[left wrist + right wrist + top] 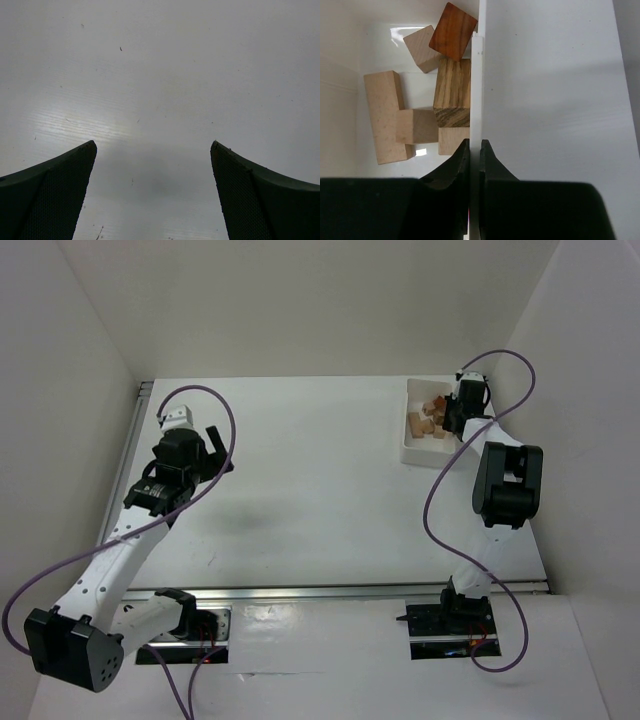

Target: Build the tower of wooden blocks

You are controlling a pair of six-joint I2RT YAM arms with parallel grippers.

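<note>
Several loose wood blocks (428, 420) lie in a heap inside a white tray (412, 452) at the back right; no wood block tower is in view. The right wrist view shows a reddish-brown block (452, 31), a striped brown block (452, 92) and light-tan blocks (382, 115) against the tray's thin wall (478, 75). My right gripper (474, 142) is shut on that wall, one finger inside the tray and one outside. In the top view the right gripper (452, 425) sits at the tray's right side. My left gripper (154, 145) hangs open over bare table, also seen as the left gripper (222, 450) at the left.
The white table (320, 490) is boxed in by white walls on the left, back and right. A metal rail (350, 592) runs along the near edge by the arm bases. Purple cables loop from both arms.
</note>
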